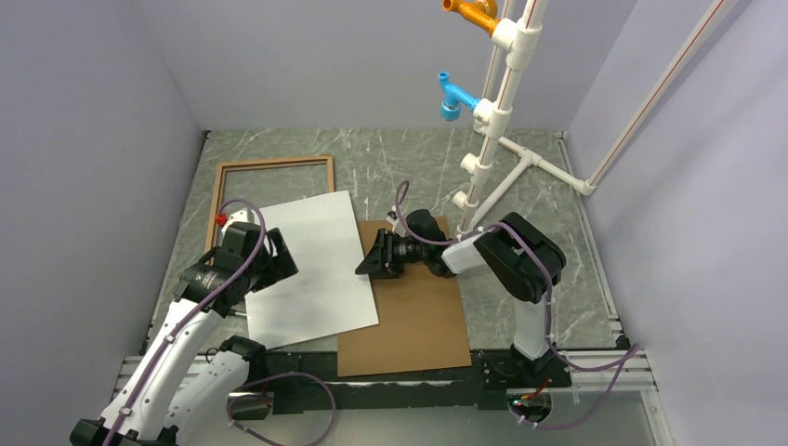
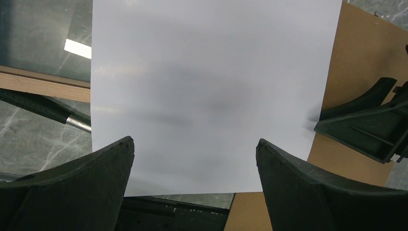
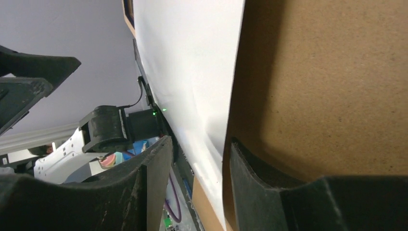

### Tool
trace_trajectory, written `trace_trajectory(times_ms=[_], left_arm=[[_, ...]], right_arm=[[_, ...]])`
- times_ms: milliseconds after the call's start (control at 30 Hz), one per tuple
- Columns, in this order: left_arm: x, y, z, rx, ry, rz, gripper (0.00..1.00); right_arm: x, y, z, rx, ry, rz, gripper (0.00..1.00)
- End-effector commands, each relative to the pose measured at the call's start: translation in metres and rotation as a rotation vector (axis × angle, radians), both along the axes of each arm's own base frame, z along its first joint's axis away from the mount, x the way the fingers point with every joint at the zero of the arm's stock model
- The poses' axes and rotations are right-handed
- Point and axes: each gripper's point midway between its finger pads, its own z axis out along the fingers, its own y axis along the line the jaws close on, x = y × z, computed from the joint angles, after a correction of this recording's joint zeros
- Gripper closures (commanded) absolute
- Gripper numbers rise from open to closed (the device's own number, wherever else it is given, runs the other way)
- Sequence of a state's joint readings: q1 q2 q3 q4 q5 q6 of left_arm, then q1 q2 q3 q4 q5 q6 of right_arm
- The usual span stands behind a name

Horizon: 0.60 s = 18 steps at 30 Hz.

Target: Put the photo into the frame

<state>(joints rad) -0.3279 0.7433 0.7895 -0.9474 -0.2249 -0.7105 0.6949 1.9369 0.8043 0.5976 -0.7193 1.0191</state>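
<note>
Grey marble table [image 1: 390, 158], brown backing board [image 1: 418, 316] near centre, photo [image 1: 307, 260] white-side-up overlapping board's left edge and frame [image 1: 275, 163] at far left, left gripper [image 2: 195, 144] wide open over photo's left side, right gripper [image 3: 198, 142] half-closed, gap visible, straddling photo's right edge.

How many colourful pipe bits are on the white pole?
2: an orange one at the top, a blue one lower down. More may hide above.
</note>
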Motion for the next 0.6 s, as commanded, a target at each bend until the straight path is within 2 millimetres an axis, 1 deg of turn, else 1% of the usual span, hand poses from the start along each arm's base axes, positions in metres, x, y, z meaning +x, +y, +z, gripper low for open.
trace_trajectory(times_ms=[0, 133, 200, 367, 533, 567], left_arm=[[0.002, 0.0, 0.003, 0.003, -0.015, -0.015, 0.01], [0.002, 0.001, 0.004, 0.006, -0.018, -0.013, 0.01], [0.001, 0.001, 0.004, 0.005, -0.021, -0.013, 0.01], [0.001, 0.001, 0.004, 0.006, -0.02, -0.014, 0.01], [0.001, 0.002, 0.004, 0.01, -0.018, -0.014, 0.01], [0.001, 0.002, 0.005, 0.01, -0.019, -0.014, 0.01]], right_arm=[[0.008, 0.008, 0.0, 0.03, -0.024, -0.014, 0.5], [0.011, 0.011, -0.009, 0.014, -0.01, -0.016, 0.48], [0.013, 0.012, -0.01, 0.015, -0.009, -0.014, 0.48], [0.017, 0.02, -0.002, 0.07, -0.004, -0.003, 0.49], [0.016, 0.029, 0.005, 0.105, -0.004, 0.021, 0.53], [0.015, 0.03, 0.005, 0.107, -0.004, 0.025, 0.55]])
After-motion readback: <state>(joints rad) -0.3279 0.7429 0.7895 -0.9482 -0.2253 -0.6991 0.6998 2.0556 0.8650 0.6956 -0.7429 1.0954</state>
